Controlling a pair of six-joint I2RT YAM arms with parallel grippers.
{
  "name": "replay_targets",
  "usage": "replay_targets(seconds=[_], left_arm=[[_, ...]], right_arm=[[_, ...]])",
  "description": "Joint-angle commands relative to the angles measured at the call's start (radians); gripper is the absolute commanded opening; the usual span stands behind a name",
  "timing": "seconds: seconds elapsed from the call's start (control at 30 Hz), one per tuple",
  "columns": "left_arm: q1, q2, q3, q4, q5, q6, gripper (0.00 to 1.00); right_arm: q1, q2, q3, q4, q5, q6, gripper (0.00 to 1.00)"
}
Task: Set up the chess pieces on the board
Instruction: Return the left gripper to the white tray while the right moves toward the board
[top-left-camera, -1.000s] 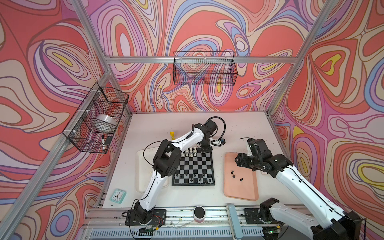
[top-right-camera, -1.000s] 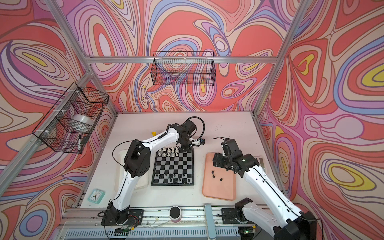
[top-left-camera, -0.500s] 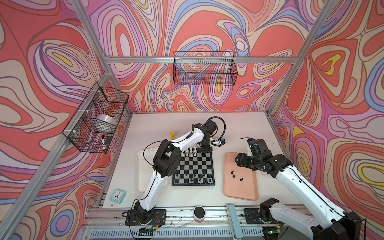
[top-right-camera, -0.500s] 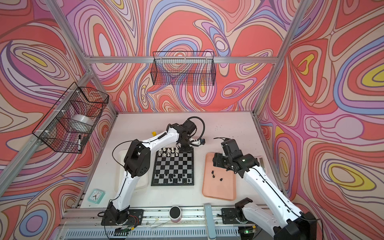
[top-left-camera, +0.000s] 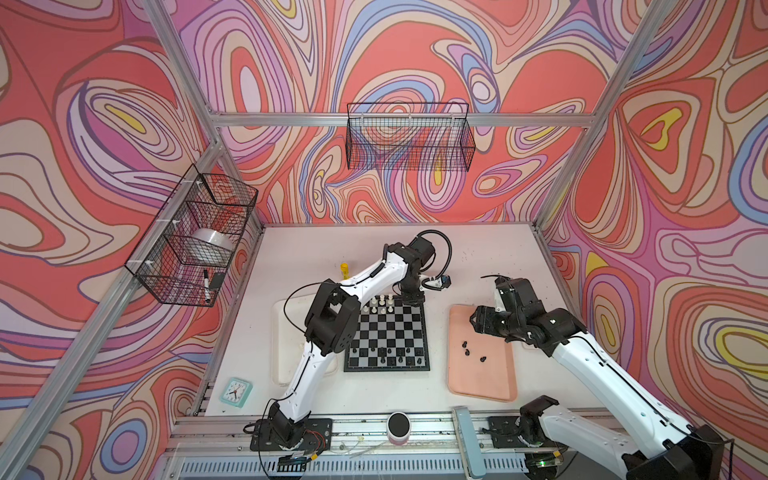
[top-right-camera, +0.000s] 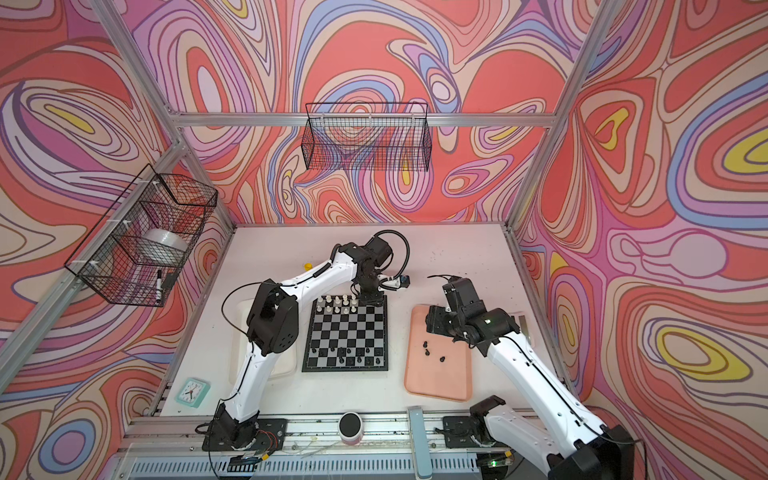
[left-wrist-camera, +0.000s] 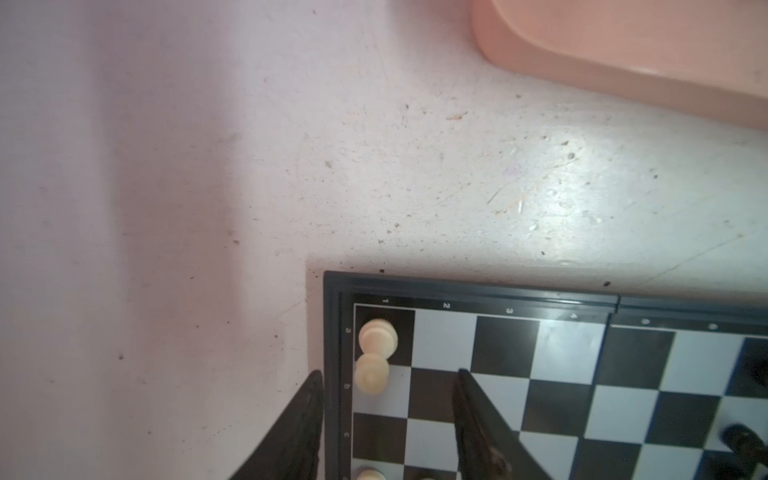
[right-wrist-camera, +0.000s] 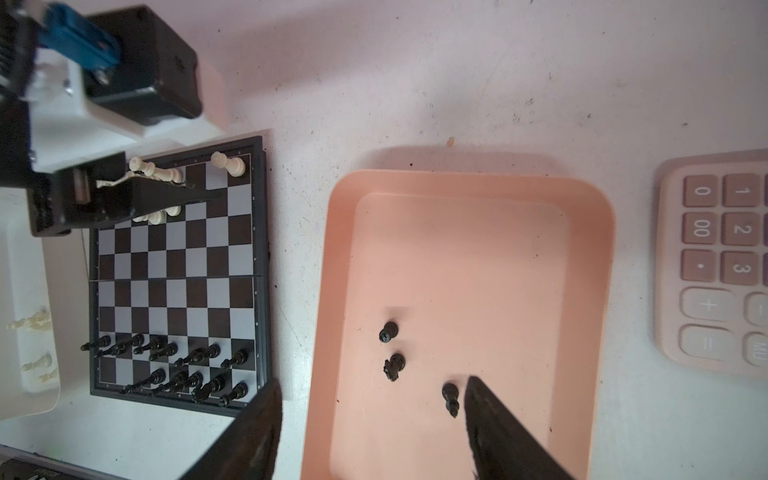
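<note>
The board (top-left-camera: 386, 369) lies mid-table, with white chess pieces (top-left-camera: 382, 302) along its far rows and black ones (top-left-camera: 382, 353) along its near rows. My left gripper (top-left-camera: 413, 300) hovers low over the board's far right corner. In the left wrist view it (left-wrist-camera: 389, 374) stands open around a white piece (left-wrist-camera: 372, 374), which stands free on the corner square. My right gripper (right-wrist-camera: 372, 382) is open above the pink tray (right-wrist-camera: 457, 249), empty, with three black pieces (right-wrist-camera: 395, 365) lying below it.
A clear whitish tray (top-left-camera: 282, 332) left of the board holds a few white pieces (right-wrist-camera: 31, 324). A yellow glue stick (top-left-camera: 344, 269) stands behind it. A pink calculator (right-wrist-camera: 715, 257) lies right of the pink tray, a teal clock (top-left-camera: 236, 391) at front left.
My left gripper's jaws have spread apart at the board's far right corner, leaving the white piece standing free. The right arm has not moved.
</note>
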Motion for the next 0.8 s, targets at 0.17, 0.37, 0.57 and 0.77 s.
replay_targets(seconds=[0.17, 0.37, 0.57, 0.77], left_arm=[[0.011, -0.211, 0.069, -0.172, 0.025, -0.013, 0.54], [0.141, -0.403, -0.031, -0.301, 0.100, -0.074, 0.53], [0.332, -0.665, -0.395, -0.316, 0.091, 0.040, 0.50], [0.458, -0.859, -0.718, -0.295, 0.065, 0.180, 0.47]], right_arm=[[0.004, -0.023, -0.006, 0.018, 0.005, -0.019, 0.71], [0.004, 0.004, -0.003, 0.045, 0.005, -0.048, 0.70], [0.004, 0.063, 0.006, 0.093, -0.029, -0.070, 0.70], [0.005, 0.104, 0.029, 0.132, -0.054, -0.072, 0.68]])
